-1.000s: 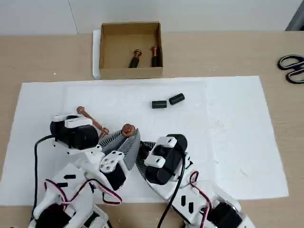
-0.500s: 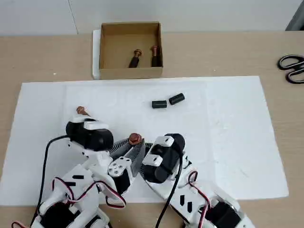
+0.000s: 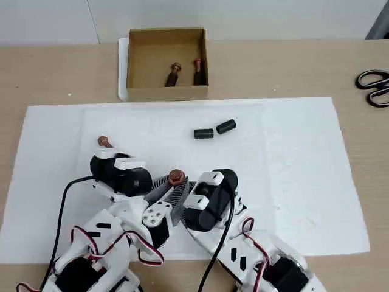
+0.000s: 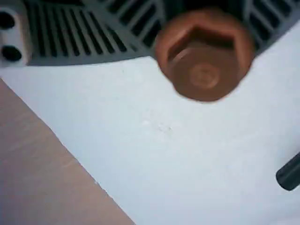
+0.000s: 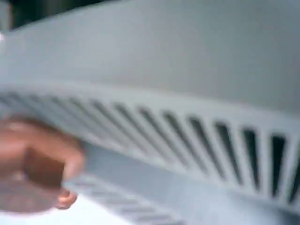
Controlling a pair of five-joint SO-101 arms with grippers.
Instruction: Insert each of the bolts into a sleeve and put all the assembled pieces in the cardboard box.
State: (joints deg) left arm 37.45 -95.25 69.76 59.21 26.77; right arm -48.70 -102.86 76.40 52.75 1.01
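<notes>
My left gripper (image 3: 172, 187) is shut on a copper bolt (image 3: 176, 177), head up, low over the white paper. In the left wrist view the bolt's head (image 4: 204, 61) sits against the grey ribbed fingers (image 4: 70, 42), with a black sleeve (image 4: 288, 173) at the edge. My right gripper (image 3: 182, 204) is pressed close beside the left one; its wrist view has a ribbed finger (image 5: 187, 140) and the bolt's head (image 5: 33, 164). Two black sleeves (image 3: 203, 133) (image 3: 225, 126) lie mid-paper. A second bolt (image 3: 103, 142) pokes out behind the left arm. The cardboard box (image 3: 138, 61) holds two assembled pieces (image 3: 173, 74) (image 3: 198, 70).
The white paper sheet (image 3: 292, 170) covers most of the wooden table. Scissors (image 3: 374, 87) lie at the far right edge. A white pad (image 3: 123, 67) sticks out under the box's left side.
The left arm swung right and toward the near edge, carrying the bolt with it. It now covers most of the loose bolt on the paper. The right arm barely moved.
</notes>
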